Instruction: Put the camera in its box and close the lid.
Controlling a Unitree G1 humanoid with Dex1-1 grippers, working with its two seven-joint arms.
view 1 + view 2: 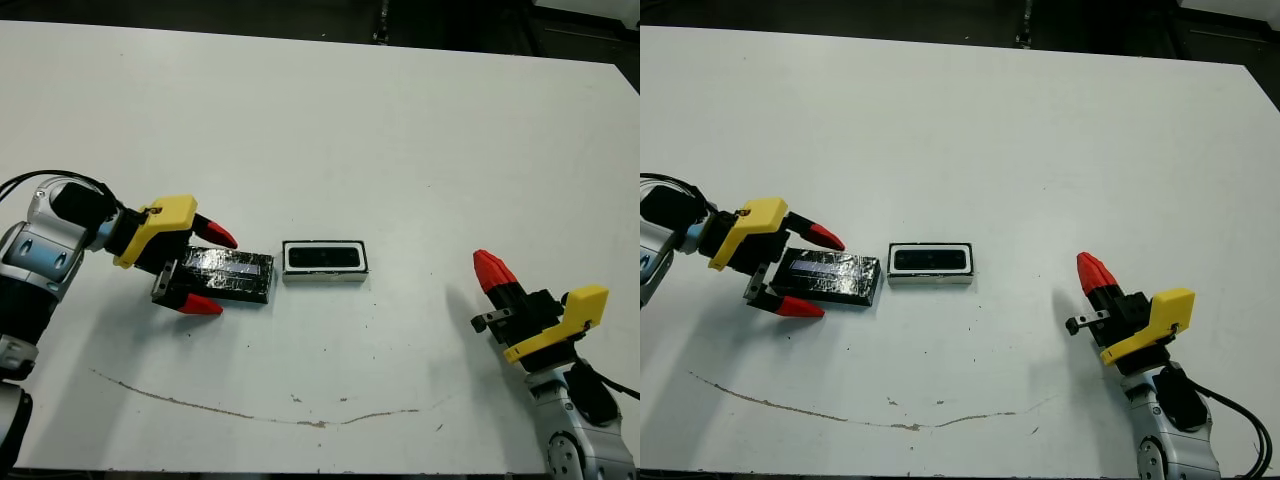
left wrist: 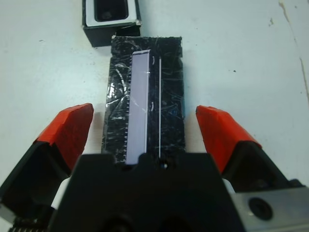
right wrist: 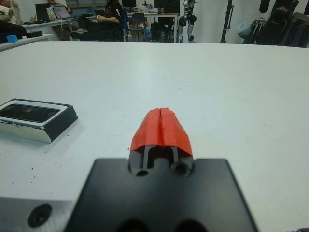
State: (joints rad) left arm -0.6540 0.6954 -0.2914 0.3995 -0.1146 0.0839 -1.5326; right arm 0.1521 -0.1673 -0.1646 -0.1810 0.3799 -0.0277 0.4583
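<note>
The lid (image 1: 228, 274), glossy black with a pale strip, lies flat on the table just left of the box (image 1: 324, 277). My left gripper (image 1: 217, 272) is open and straddles the lid's left end, one red finger on each long side, with gaps between fingers and lid in the left wrist view. The box is uncovered, and the slim black camera (image 1: 323, 258) lies inside its white walls. My right gripper (image 1: 490, 268) is shut on nothing, well to the right of the box and low over the table. Its wrist view shows the box (image 3: 53, 126) off to one side.
A thin brown curved mark (image 1: 250, 412) runs across the table near its front edge. The dark floor lies beyond the table's far edge (image 1: 330, 42). In the right wrist view, people sit at desks (image 3: 96, 19) far beyond the table.
</note>
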